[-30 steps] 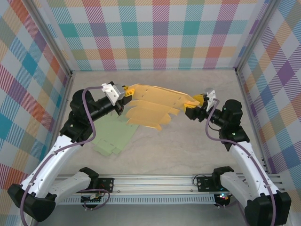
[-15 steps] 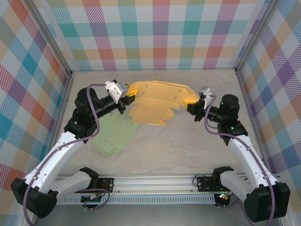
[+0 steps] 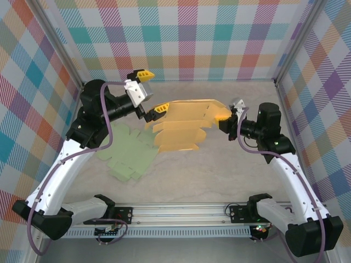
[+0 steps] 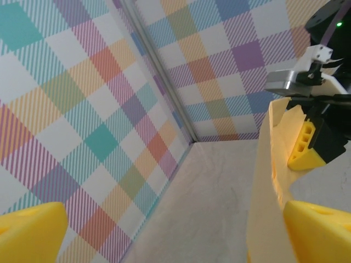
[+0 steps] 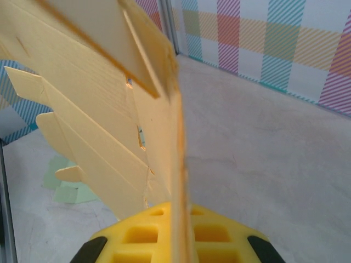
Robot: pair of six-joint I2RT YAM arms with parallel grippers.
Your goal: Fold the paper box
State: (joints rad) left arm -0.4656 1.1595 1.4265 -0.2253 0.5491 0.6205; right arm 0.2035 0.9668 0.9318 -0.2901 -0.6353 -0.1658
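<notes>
The right gripper is clamped shut on the paper box. Its ribbed yellow plastic pads press both faces of the sheet at its right end. The box is a flat, unfolded blank of smooth orange-yellow card, creased in long parallel lines and cut into rounded flaps and small tabs along one edge. It is held up in the air, edge-on to the right wrist camera.

At the box's left end, the left gripper stands spread wide and grips nothing. One wedge-shaped yellow finger is raised well clear of the card. The other lies close against the box's left corner; whether it touches cannot be told.

Below the box, toward its left, a second flat blank of pale green card lies on the table, which is matte beige with faint marbling. Behind the box and on both sides of it rise walls of pastel plaid.
</notes>
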